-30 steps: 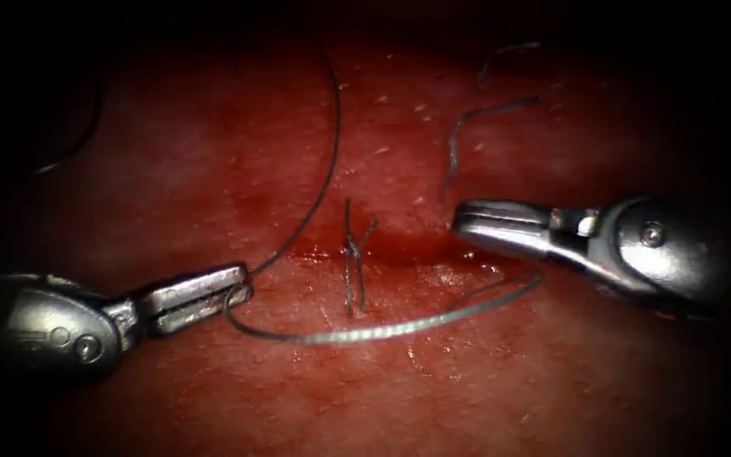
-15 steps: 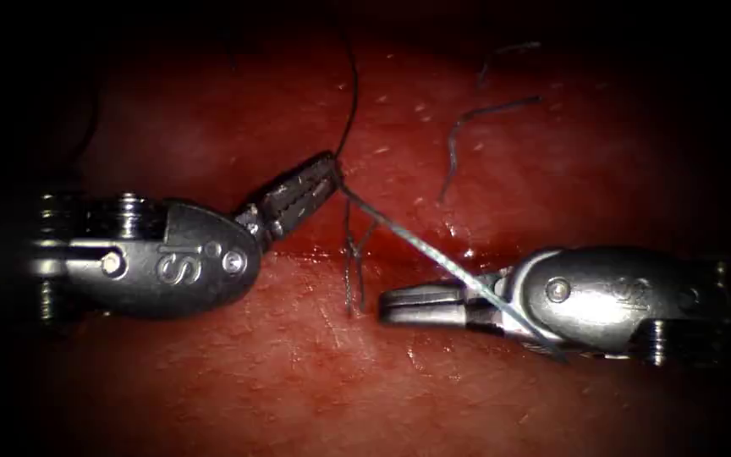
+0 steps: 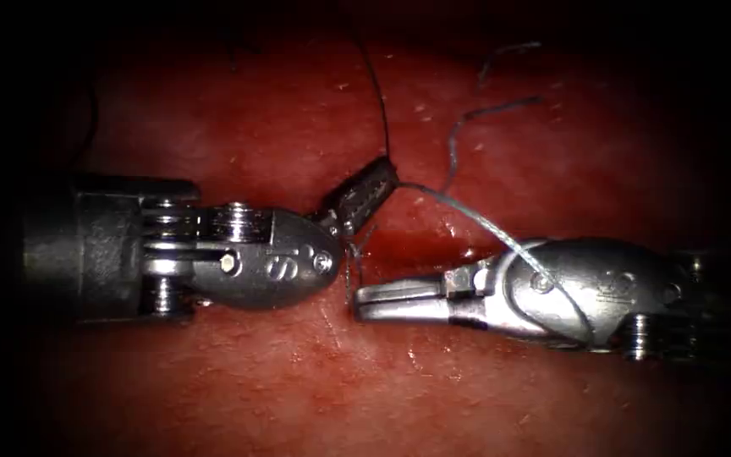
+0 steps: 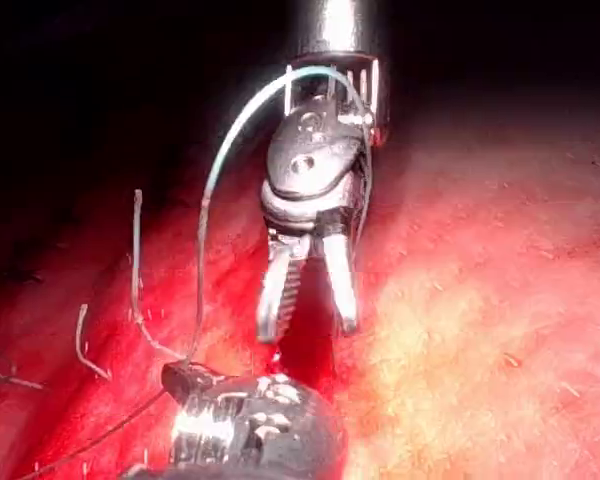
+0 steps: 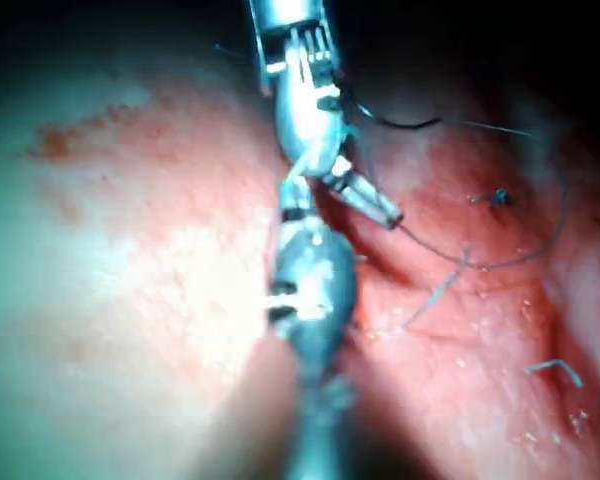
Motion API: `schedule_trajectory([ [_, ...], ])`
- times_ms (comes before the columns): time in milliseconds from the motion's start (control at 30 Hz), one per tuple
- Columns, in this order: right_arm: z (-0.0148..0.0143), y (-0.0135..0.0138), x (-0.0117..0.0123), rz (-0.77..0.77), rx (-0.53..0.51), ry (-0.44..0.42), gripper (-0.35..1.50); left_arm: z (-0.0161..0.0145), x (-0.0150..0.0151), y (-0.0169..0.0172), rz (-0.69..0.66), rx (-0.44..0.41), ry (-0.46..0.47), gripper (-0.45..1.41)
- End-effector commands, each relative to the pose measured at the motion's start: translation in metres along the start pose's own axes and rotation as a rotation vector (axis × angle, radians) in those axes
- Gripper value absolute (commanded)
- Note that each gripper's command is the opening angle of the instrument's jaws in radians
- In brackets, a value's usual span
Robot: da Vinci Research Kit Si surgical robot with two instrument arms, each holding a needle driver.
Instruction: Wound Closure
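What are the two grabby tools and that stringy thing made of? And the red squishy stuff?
The left tool and right tool look like polished metal: grey, with bright glints. The left tool holds the thread, thin, pale grey and bendy, perhaps plastic fibre, looping over the right tool. The tissue is pork belly, wet and glossy with red fluid.

Endoscope view: dim, heavy dark vignette at edges; glare on tissue (image 3: 399, 372) and metal. Wrist views: harsh central light, washed-out patches, black upper background, soft focus.
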Motion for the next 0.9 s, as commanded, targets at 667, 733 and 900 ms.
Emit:
schedule_trajectory([
  [667,0.0023,0.0026,0.0016,0.025,-0.281,0.058,1.08,-0.0041,0.0014,0.0032,0.032,-0.028,0.041,-0.45],
  [733,0.0022,0.0028,0.0015,0.035,-0.336,0.028,1.08,-0.0051,0.0017,0.0033,0.051,-0.028,0.037,-0.45],
  [900,0.0011,0.0031,0.0012,0.021,-0.419,-0.092,1.03,-0.0076,0.0024,0.0033,0.089,-0.031,0.032,-0.45],
])
